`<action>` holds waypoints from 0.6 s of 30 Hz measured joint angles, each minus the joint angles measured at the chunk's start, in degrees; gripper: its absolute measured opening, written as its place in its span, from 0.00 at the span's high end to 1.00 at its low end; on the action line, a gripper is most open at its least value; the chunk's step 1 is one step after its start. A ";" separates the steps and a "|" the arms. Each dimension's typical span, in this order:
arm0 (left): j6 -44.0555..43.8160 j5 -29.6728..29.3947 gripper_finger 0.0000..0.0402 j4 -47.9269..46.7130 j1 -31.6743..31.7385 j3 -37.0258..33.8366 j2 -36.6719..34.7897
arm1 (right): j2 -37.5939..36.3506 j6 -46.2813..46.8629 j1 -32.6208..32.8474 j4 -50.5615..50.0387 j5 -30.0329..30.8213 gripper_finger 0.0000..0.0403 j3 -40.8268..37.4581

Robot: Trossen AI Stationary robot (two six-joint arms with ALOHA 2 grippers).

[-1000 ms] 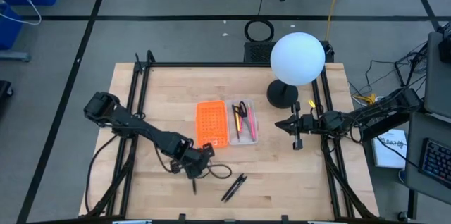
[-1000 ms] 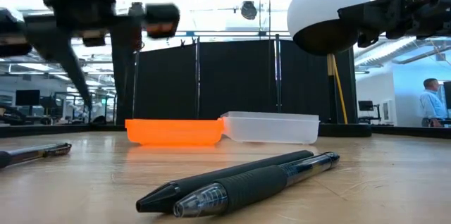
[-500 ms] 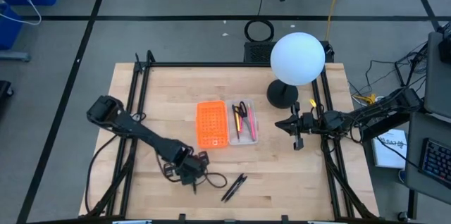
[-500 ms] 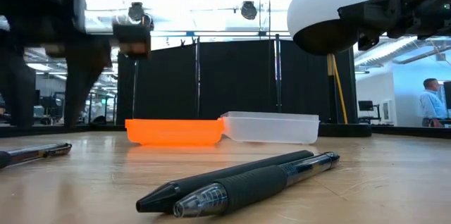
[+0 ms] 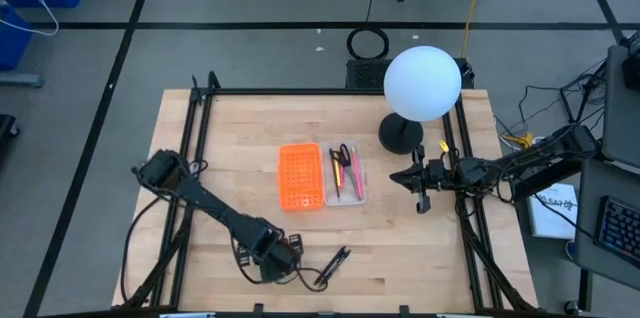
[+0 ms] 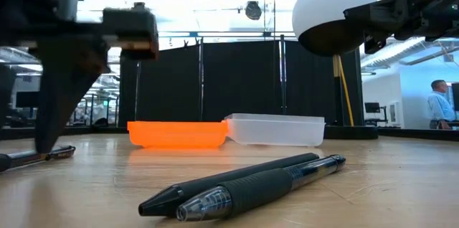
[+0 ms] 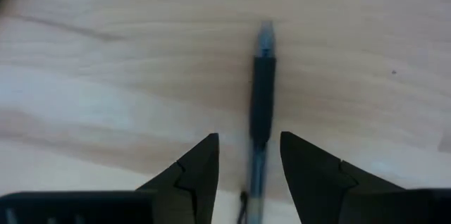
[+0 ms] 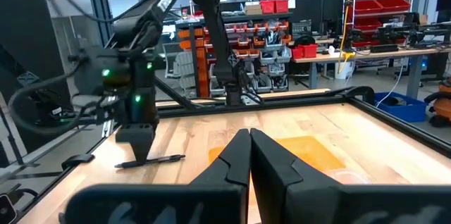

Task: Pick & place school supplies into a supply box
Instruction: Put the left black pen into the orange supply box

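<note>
My left jaws [image 7: 248,157] are down low at the front of the bench [image 5: 400,248], on the near side of the supply box [image 5: 321,175] and a little to its left. My two fingers [image 7: 199,164] stand apart, one on each side of a black pen [image 7: 261,104] that lies flat on the wood. The pen runs straight out between them, and I cannot tell if they touch it yet. Two more dark pens [image 6: 247,181] lie side by side on the bench, just to the right of my left jaws and in front of the supply box. The supply box sits in the middle of the bench with its orange half [image 5: 300,175] on the left and its clear half [image 5: 346,172] on the right. In the clear half I can see little scissors [image 5: 343,154] and some thin pens, black and pink. A white globe lamp [image 5: 422,83] stands behind the supply box, off to its right. My right jaws [image 5: 421,194] are pressed together with nothing in them, up in the air to the right of the supply box, near the side rail of the bench.
</note>
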 joint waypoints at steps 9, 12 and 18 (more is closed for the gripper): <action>-1.05 -0.70 0.62 -4.35 -0.91 5.40 7.72 | 0.01 0.08 0.02 -0.02 -0.11 0.99 -0.02; -1.14 -0.57 0.67 -4.36 -0.97 5.97 7.88 | 0.02 0.05 0.01 0.00 -0.11 0.99 0.00; -2.76 -1.27 0.85 -5.36 -1.15 8.22 8.10 | 0.00 -0.07 0.00 0.04 -0.11 0.99 0.00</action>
